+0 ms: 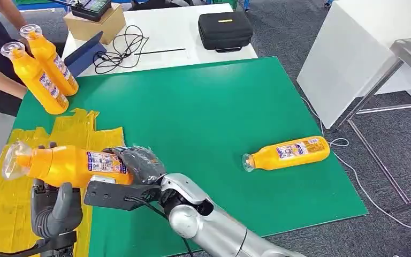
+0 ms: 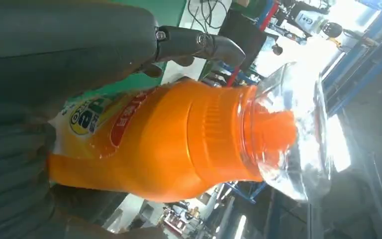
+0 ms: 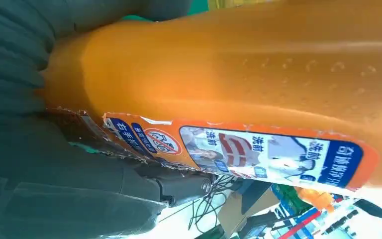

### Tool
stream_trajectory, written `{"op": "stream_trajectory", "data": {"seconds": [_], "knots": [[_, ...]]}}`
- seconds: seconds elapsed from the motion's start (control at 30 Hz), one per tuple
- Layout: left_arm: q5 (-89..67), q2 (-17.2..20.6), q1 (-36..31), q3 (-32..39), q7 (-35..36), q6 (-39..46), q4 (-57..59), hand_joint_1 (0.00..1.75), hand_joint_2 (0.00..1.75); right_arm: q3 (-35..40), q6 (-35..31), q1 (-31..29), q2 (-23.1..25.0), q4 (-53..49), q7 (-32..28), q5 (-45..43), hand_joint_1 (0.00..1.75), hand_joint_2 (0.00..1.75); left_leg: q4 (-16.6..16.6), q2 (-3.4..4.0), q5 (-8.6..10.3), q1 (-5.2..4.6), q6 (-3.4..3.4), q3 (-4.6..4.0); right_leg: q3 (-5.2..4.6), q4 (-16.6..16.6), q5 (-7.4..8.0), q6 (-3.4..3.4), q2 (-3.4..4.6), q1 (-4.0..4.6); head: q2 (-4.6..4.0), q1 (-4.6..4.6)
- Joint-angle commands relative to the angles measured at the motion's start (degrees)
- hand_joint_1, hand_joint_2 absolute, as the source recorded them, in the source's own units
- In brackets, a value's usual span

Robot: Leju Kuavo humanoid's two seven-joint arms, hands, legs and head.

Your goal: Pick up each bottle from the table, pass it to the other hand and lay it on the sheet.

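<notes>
Green tabletop (image 1: 203, 118); yellow sheet (image 1: 0, 209) at its left. Held bottle (image 1: 69, 165) lies horizontal above the sheet: right hand (image 1: 139, 163) clamps its base, left hand (image 1: 53, 206) cups underneath. Rigid, smooth plastic, likely slippery; grip mid-body.

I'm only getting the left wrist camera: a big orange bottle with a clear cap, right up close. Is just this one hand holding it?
Observer: No. The right hand grips the held bottle at its labelled end. The left hand is cupped around the neck end, and I cannot tell how firmly.
Operator: What's underneath the bottle?
Observer: The yellow sheet, spread on the green mat.
Operator: Any other bottles waiting?
Observer: One lying bottle is on its side on the mat, out to the robot's right.
</notes>
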Motion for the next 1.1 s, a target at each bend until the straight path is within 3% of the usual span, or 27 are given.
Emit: {"op": "stream_trajectory", "data": {"seconds": [0.03,0.4,1.1], "knots": [[-0.08,-0.53,-1.68,3.47,1.25,0.82,5.49,0.0,1.75,2.12,-1.28,-2.22,-1.26,2.52,1.41,2.98,1.75,1.75,-0.09,0.05,-0.04,-0.01,-0.08,0.25,0.23,-0.05,-0.05,-0.05,-0.03,0.0,0.0,0.0],[0.62,-2.13,-0.07,7.74,1.53,0.72,3.06,0.0,1.75,6.75,-4.4,-1.79,-2.28,1.49,3.6,10.46,1.75,1.75,-0.06,0.17,-0.1,0.02,-0.09,0.32,0.27,-0.05,-0.08,-0.05,0.06,0.03,0.0,0.0],[7.64,-1.71,-0.78,8.21,4.44,-4.76,6.96,0.0,1.75,4.62,-2.05,0.51,-4.44,-2.01,1.3,4.16,1.75,1.75,-0.08,0.02,-0.06,0.01,-0.08,0.31,0.31,-0.07,-0.08,-0.05,-0.09,0.02,0.0,0.0]]}}
